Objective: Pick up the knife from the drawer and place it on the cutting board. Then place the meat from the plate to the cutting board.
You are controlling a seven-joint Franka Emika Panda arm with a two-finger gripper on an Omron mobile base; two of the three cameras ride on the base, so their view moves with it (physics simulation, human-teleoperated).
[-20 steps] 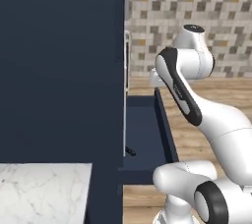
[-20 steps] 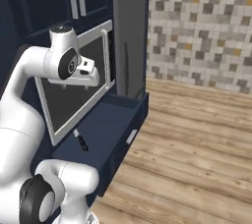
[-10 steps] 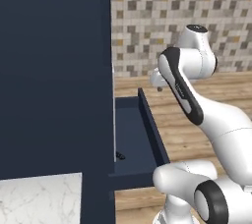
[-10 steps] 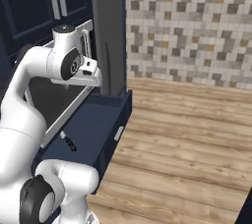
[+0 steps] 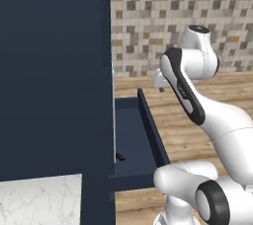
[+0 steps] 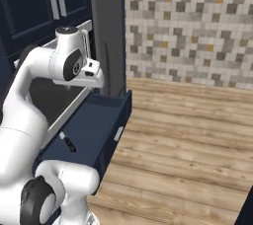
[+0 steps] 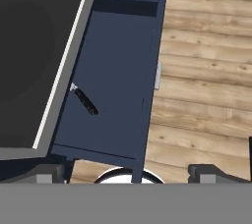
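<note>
The wide navy drawer (image 7: 120,56) stands pulled out over the wooden floor, also seen as drawer (image 5: 129,135) and drawer (image 6: 91,128). The knife (image 7: 84,100) lies near the drawer's inner side, black handle showing, blade end tucked under the oven or microwave front's edge; it appears too as knife (image 6: 67,142) and knife (image 5: 120,157). My gripper (image 7: 130,174) hangs open high above the drawer, its fingertips (image 7: 49,174) far apart and nothing between them. The hand (image 6: 90,73) hovers over the drawer's near end. The cutting board, the plate and the meat are out of view.
A dark grey oven or microwave front with a pale rim (image 7: 59,75) stands above the drawer's inner side. A tall navy cabinet (image 5: 54,71) stands on the left, a marble counter (image 5: 42,199) below it. Wooden floor (image 6: 188,140) spreads to the right, before a tiled wall (image 6: 188,26).
The whole scene has shifted in both base views, so the base has driven. The arm keeps about the same pose, and the knife lies where it was in the drawer.
</note>
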